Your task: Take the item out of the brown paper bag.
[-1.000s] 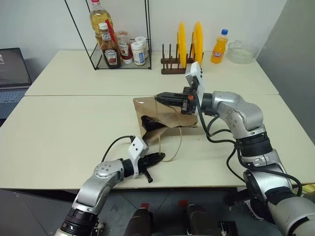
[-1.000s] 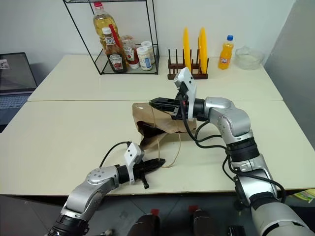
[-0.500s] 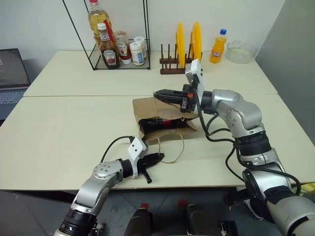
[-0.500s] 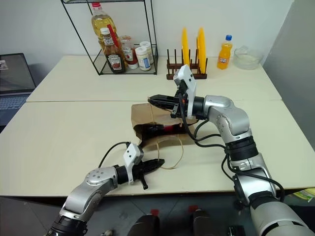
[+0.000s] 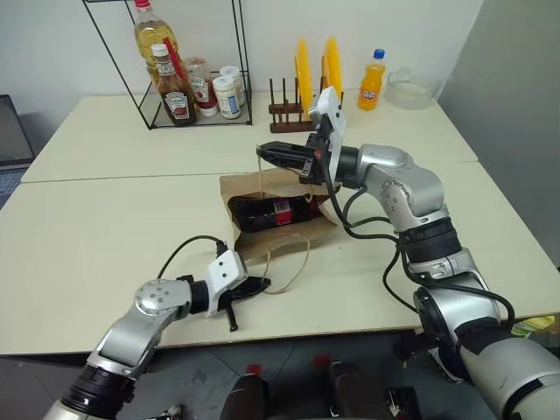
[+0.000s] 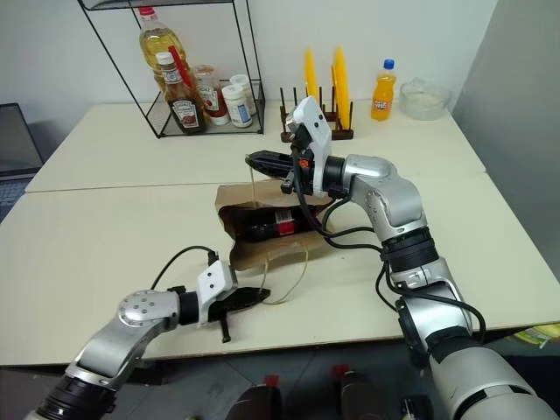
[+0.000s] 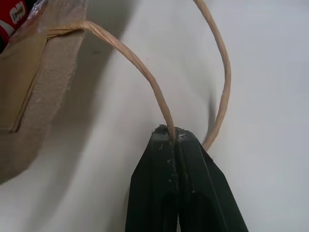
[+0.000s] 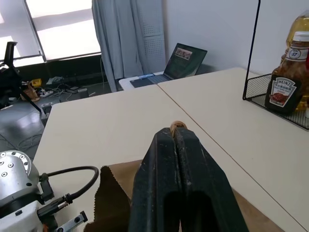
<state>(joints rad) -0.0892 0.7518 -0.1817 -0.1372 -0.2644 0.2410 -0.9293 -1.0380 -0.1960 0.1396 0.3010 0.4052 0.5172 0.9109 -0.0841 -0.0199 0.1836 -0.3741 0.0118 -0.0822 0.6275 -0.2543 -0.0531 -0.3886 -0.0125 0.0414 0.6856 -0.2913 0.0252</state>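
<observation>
Cola bottle (image 5: pixel 267 213) lies in bag (image 5: pixel 262 245) between both claws (each clenched on a handle).

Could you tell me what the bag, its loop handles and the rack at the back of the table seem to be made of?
The brown paper bag looks like matte kraft paper: dull brown, creased and crumpled. Its loop handles appear to be twisted paper cord, judging by the spiral strands. The rack looks like thin black metal wire, probably painted, with straight rods and a mesh base.
</observation>
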